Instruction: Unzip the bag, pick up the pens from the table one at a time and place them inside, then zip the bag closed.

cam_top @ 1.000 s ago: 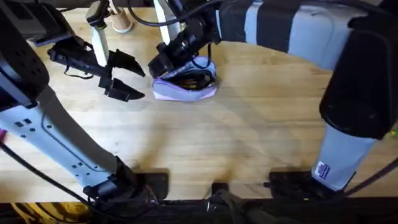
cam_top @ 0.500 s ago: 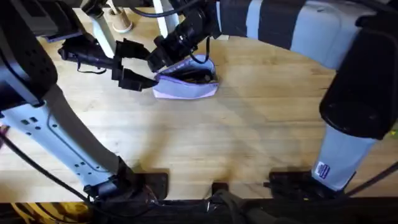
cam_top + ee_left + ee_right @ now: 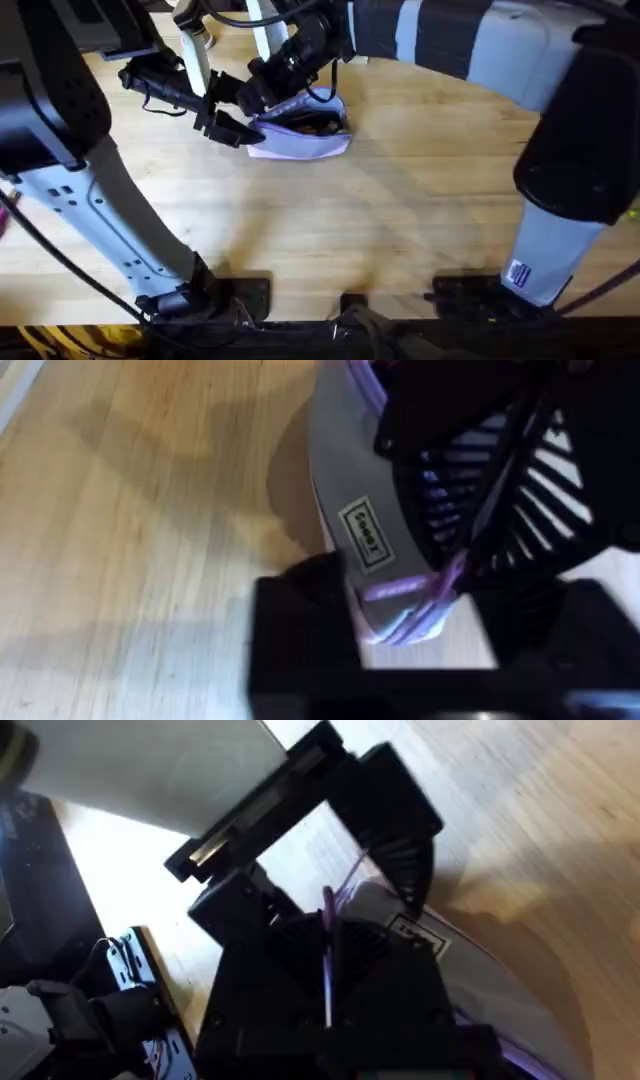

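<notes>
The lavender bag (image 3: 300,140) lies on the wooden table (image 3: 400,220) at the back centre, its zipper partly open. Dark slim shapes, the pens (image 3: 314,124), lie inside the mouth. My right gripper (image 3: 262,92) sits over the bag's left end. In the right wrist view it (image 3: 328,955) is shut on a thin purple zipper pull (image 3: 327,910). My left gripper (image 3: 230,120) is open at the same end, one finger on each side of it. The left wrist view has the labelled bag end (image 3: 362,540) between the left gripper's black fingers (image 3: 300,630).
The white upright pieces at the back left are parts of my grippers. The right arm's grey body (image 3: 470,45) crosses the upper right and its base (image 3: 545,270) stands at the front right. Bare wood stretches in front of the bag.
My left gripper has moved right from the open table to the bag's left end, fingers still spread. The right gripper and the bag have barely shifted.
</notes>
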Action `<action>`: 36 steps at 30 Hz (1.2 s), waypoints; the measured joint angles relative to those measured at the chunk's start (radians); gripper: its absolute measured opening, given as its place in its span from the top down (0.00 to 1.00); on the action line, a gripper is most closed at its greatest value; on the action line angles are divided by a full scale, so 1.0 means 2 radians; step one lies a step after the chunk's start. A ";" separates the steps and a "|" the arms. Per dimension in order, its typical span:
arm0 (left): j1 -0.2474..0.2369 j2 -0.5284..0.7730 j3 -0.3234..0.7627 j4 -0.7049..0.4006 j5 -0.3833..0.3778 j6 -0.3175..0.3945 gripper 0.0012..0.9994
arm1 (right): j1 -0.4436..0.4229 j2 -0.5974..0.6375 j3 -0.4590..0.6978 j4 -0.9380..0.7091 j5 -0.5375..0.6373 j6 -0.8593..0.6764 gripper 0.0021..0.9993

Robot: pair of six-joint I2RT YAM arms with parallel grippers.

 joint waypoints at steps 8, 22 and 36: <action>-0.001 0.000 0.000 -0.002 0.001 -0.004 0.95 | -0.004 0.000 0.002 0.001 0.008 0.000 0.97; -0.001 0.000 0.000 0.004 0.007 -0.004 0.96 | -0.078 0.000 0.008 -0.084 0.009 0.003 0.97; -0.004 0.000 0.000 0.011 0.019 -0.004 0.96 | -0.148 -0.022 0.008 -0.122 0.020 0.004 0.97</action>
